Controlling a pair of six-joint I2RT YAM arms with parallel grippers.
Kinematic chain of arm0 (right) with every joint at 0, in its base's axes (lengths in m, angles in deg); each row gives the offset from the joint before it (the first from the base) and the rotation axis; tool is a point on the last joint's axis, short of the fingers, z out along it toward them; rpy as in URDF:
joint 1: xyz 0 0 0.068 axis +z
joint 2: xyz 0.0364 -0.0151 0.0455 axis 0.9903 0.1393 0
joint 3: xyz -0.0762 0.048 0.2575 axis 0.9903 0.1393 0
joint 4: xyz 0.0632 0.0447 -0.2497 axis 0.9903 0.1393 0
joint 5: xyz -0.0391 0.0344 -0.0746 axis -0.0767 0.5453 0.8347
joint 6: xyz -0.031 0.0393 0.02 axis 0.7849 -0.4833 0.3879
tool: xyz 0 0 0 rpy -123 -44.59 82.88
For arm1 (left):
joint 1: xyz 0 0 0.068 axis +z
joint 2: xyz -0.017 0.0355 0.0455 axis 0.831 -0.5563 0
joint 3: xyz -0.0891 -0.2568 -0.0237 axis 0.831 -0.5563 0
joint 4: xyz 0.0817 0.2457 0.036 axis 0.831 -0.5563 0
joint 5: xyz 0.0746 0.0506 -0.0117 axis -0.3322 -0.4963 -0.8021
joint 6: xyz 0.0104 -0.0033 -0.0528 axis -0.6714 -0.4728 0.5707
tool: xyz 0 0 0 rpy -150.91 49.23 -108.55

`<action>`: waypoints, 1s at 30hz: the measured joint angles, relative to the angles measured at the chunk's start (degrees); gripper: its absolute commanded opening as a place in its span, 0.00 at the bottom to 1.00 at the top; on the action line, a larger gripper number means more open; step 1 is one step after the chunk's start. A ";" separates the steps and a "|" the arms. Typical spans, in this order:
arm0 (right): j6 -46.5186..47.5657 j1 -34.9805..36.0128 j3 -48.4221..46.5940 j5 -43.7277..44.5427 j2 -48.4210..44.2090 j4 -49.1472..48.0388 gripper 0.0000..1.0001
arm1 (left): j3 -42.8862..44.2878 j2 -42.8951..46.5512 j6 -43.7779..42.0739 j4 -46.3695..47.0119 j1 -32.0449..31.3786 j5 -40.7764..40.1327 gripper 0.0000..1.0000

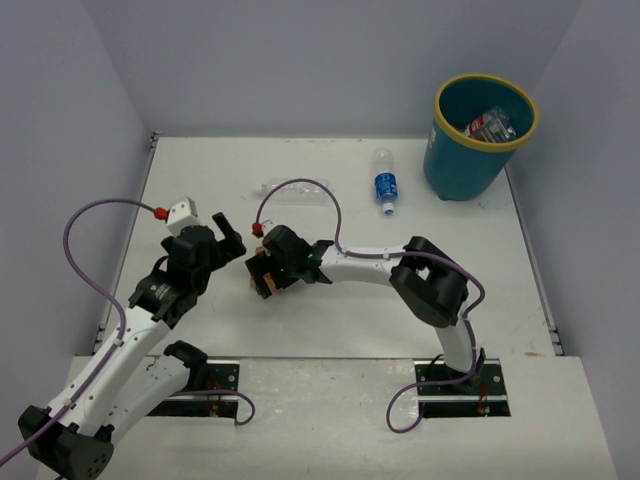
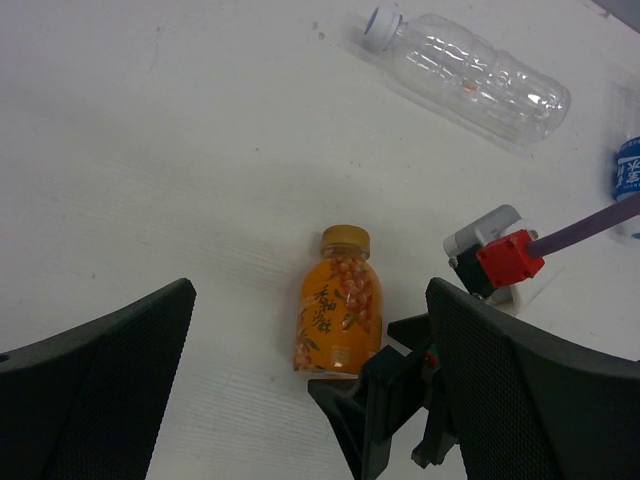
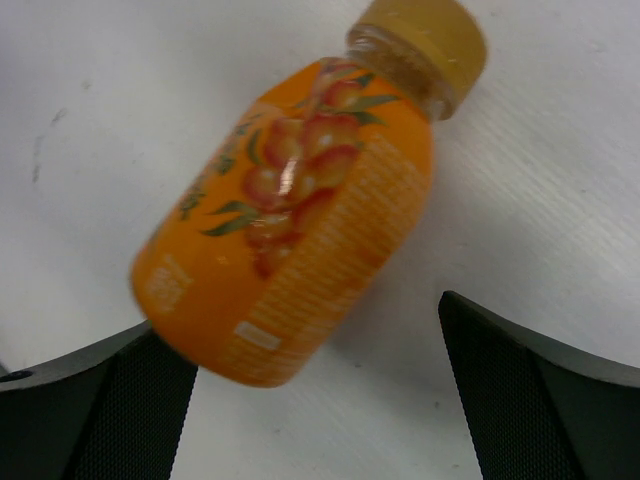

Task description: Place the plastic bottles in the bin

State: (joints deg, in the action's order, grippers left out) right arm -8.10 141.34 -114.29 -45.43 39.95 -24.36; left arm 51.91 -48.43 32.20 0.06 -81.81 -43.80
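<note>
The right gripper [image 3: 310,340] is spread wide around the base of an orange bottle [image 3: 300,190], which lies on its side on the white table [image 1: 200,170], left of centre. One finger [image 3: 100,400] seems to touch it. The left gripper [image 1: 230,238], just left, gapes empty. Beyond lie a clear plain bottle [image 2: 470,80] and a blue-labelled bottle [image 1: 386,184]. The teal bin [image 1: 455,165] stands far right.

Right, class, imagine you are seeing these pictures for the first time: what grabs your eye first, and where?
The bright orange bottle lying on the white table between the open fingers of the right claw. Next, the teal bin with its yellow rim at the far right corner, clear plastic showing inside. A blue-labelled bottle lies just left of it.
</note>
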 measured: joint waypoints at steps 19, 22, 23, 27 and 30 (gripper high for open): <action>-9.97 -0.43 -7.26 10.99 5.76 0.92 0.99 | -0.81 0.68 0.42 -0.43 0.00 0.72 1.00; -10.31 -0.43 -3.21 10.58 3.37 -1.69 0.99 | -0.81 0.48 0.87 -0.48 0.00 0.47 1.00; -10.52 -0.43 -2.55 10.07 2.79 -1.84 0.99 | -0.81 0.21 1.08 -0.46 0.00 0.47 1.00; -12.60 -0.47 -1.77 7.47 1.20 -2.94 0.99 | -0.81 -1.10 1.41 -0.48 0.00 0.47 1.00; -15.55 -0.47 -1.79 6.52 0.21 -3.14 0.99 | -0.81 -1.30 1.39 -0.36 0.00 0.47 1.00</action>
State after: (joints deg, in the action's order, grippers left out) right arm -23.65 140.87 -116.08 -38.91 40.15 -27.50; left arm 51.10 -49.72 33.59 -0.31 -81.81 -43.33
